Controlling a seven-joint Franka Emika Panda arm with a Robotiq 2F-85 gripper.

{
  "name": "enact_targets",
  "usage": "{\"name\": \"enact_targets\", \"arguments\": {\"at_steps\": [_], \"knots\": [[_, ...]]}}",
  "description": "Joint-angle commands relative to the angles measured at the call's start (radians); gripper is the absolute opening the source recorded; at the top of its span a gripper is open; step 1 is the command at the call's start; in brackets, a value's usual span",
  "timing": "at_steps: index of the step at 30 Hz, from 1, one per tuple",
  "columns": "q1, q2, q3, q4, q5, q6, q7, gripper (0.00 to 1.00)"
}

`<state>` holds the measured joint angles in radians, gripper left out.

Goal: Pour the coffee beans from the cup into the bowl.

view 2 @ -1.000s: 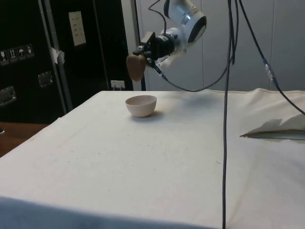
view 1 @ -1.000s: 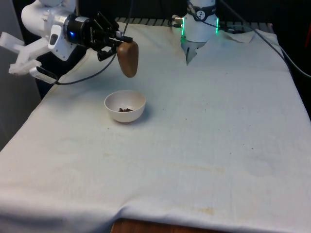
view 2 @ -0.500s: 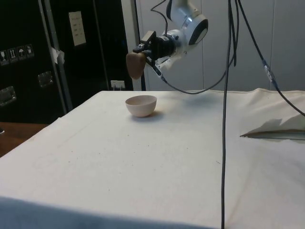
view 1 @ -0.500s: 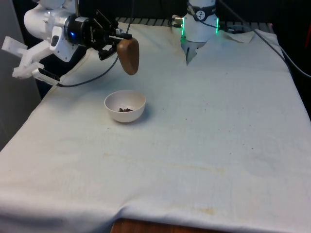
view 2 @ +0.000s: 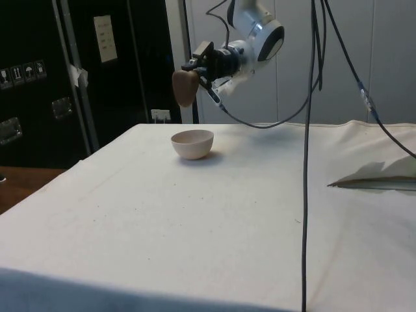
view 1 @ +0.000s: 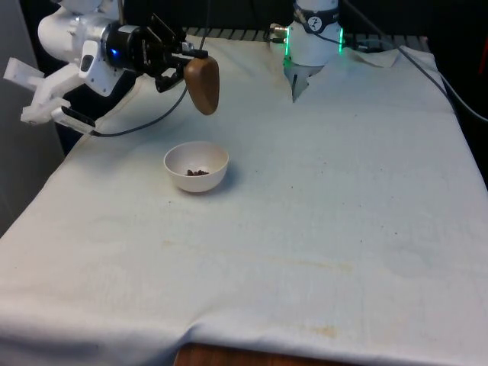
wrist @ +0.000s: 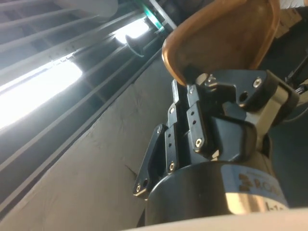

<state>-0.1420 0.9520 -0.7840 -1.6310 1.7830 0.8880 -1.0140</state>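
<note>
- The claw [view 1: 185, 62] pinches the brown cup [view 1: 203, 85] by its rim, one finger inside the wall and one outside, as the wrist view shows [wrist: 202, 89].
- The cup [view 2: 184, 88] hangs in the air above the bench [view 1: 328, 198], tipped far over: its mouth faces back towards the arm and its rounded bottom points down and out.
- In the wrist view the cup [wrist: 226, 33] shows its hollow inside; no beans can be made out in it there.
- The white bowl [view 1: 196, 167] sits on the bench's white cloth, below the cup and a little towards the front view's left of it, well apart from it in height.
- In the side view the bowl [view 2: 192, 143] stands under the cup and slightly to the side, with clear air between them.
- A small heap of dark beans [view 1: 197, 172] lies in the bottom of the bowl.
- The arm [view 1: 84, 46] reaches in from the front view's left, roughly level, with the claw [view 2: 199, 67] pointing sideways rather than down.
- A black cable [view 1: 145, 122] droops from the wrist in a loop beside the bowl, above the cloth.
- Another cable [view 2: 305, 162] hangs straight down across the side view, nearer the camera than the bench's things.
</note>
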Motion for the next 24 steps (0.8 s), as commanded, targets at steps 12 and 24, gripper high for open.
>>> {"name": "enact_targets", "arguments": {"at_steps": [12, 24], "knots": [[-0.002, -0.002, -0.002, -0.026, 0.044, -0.043, 0.02, 0.01], [0.009, -0.003, -0.01, -0.028, 0.035, -0.036, -0.004, 0.01]]}}
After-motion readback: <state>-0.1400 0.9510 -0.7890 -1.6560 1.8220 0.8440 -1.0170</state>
